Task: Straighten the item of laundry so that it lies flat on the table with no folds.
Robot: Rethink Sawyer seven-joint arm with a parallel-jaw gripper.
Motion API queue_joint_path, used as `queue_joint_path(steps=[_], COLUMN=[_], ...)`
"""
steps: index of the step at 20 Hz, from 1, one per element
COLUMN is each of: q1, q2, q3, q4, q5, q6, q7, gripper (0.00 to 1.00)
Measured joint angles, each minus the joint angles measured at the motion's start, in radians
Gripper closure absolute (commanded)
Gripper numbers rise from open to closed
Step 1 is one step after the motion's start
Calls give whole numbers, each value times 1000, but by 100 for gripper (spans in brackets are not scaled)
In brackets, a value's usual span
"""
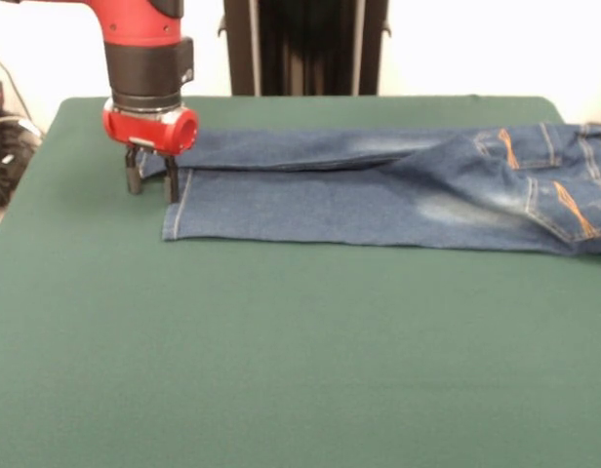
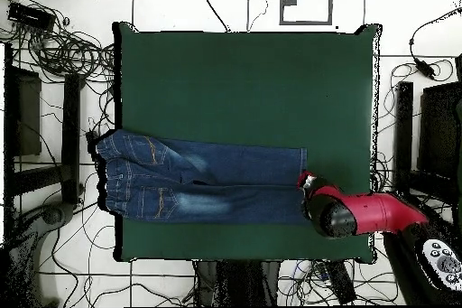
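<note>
the red and black gripper (image 1: 151,182) stands with jaws apart, straddling the near-leg hem of the small blue denim jeans (image 1: 379,195), which lie lengthwise on the dark green felt table (image 1: 281,341). best to clamp low, then pull outward, away from the waistband.

Blue jeans (image 1: 398,190) with orange stitching lie stretched across the green bench (image 1: 281,361) — legs side by side, hems at the claw (image 1: 151,182), waist hanging over the edge farthest from it.
</note>
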Motion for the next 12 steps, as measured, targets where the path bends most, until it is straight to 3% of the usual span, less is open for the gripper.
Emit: queue_joint_path(steps=[7,12], q1=[-3,45], q2=[-8,-14], q3=[26,27], q4=[0,-3], q5=[-47,-88], q6=[33,32], q7=[0,0], gripper=[0,0])
